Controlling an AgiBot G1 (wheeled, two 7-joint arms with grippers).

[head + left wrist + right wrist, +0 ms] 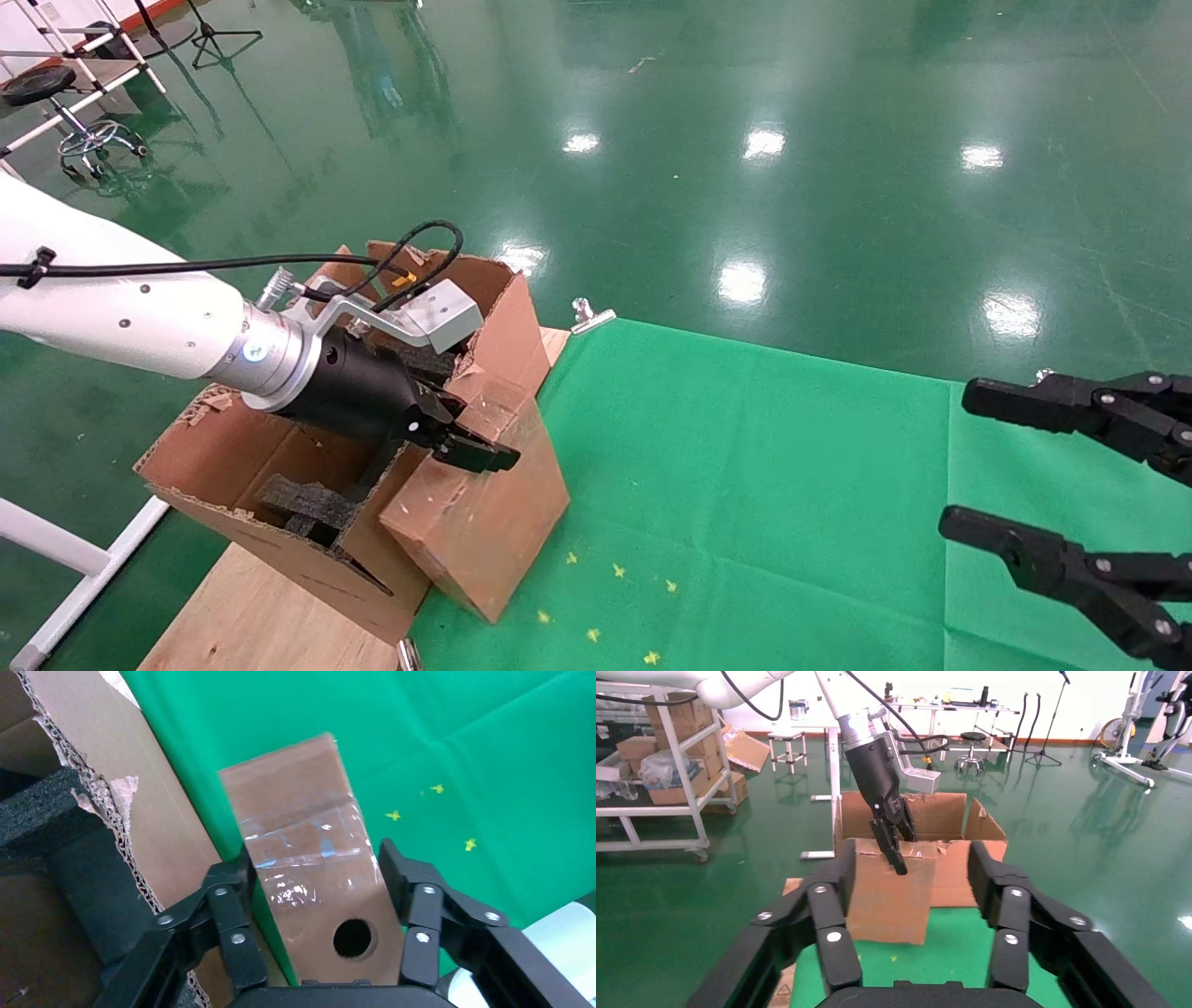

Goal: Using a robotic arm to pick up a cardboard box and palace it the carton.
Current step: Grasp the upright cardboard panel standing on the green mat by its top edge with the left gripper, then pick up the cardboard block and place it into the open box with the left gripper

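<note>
The cardboard box (475, 527) is plain brown with clear tape and a round hole (352, 938) in its narrow side. It stands tilted at the green cloth's left edge, against the carton (233, 457). My left gripper (470, 447) on the white robotic arm (121, 317) is closing on the box's upper end, one finger beside each broad face. In the left wrist view the box (309, 860) is in the gap between the fingers. The carton is large, with torn flaps and black foam blocks (307, 503) inside. My right gripper (964, 459) hangs open at the far right, holding nothing.
The green cloth (792, 485) covers the table, with small yellow marks (615, 570) near the box. Under the carton lies a wooden board (251, 615). A metal clip (591, 317) holds the cloth's far corner. Shelves and stands (666, 755) fill the green floor beyond.
</note>
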